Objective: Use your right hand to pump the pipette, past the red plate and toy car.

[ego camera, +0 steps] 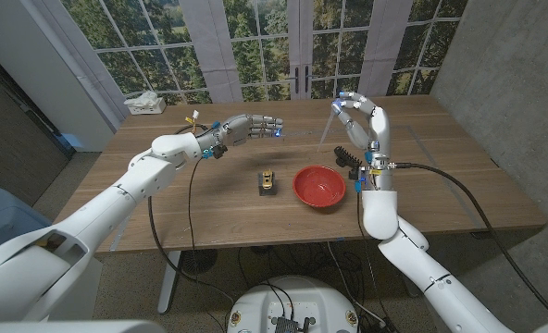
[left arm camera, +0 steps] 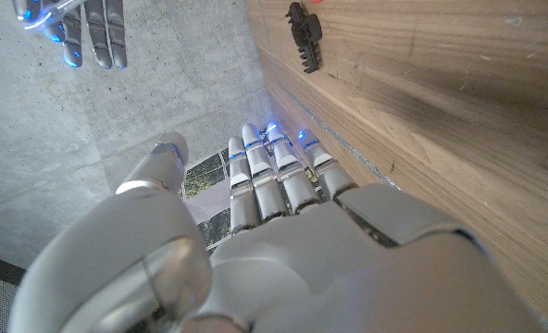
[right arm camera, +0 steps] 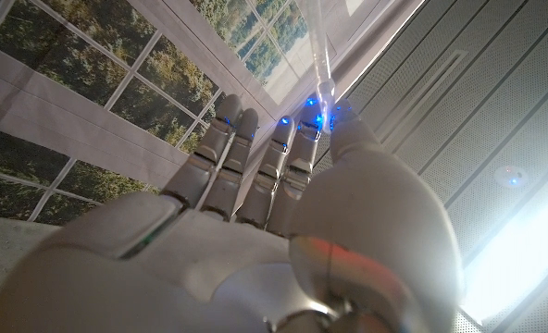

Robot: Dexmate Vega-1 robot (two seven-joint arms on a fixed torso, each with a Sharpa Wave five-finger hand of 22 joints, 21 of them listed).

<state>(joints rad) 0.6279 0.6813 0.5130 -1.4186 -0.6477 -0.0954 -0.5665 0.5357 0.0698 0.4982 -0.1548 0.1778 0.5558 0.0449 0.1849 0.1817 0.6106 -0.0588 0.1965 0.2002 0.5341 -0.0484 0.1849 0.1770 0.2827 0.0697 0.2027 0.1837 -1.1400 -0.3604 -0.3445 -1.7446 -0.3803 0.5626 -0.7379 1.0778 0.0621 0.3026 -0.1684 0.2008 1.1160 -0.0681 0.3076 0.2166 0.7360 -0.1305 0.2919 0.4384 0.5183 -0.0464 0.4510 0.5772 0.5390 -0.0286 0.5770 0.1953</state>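
pinching clear pipette (ego camera: 331, 125), right hand (ego camera: 362, 120) fingers raised; left hand (ego camera: 246, 128) fingers extended together, empty; red plate (ego camera: 318, 186) empty.

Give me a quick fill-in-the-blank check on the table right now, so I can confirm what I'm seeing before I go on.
1. The pipette is held by the robot's ____ hand.
2. The toy car stands on the table beside a plate coloured ____.
3. The left hand holds ____, its fingers stretched out above the table.
4. The black comb-like piece lies on the table on the plate's ____ side.

Missing words: right; red; nothing; right
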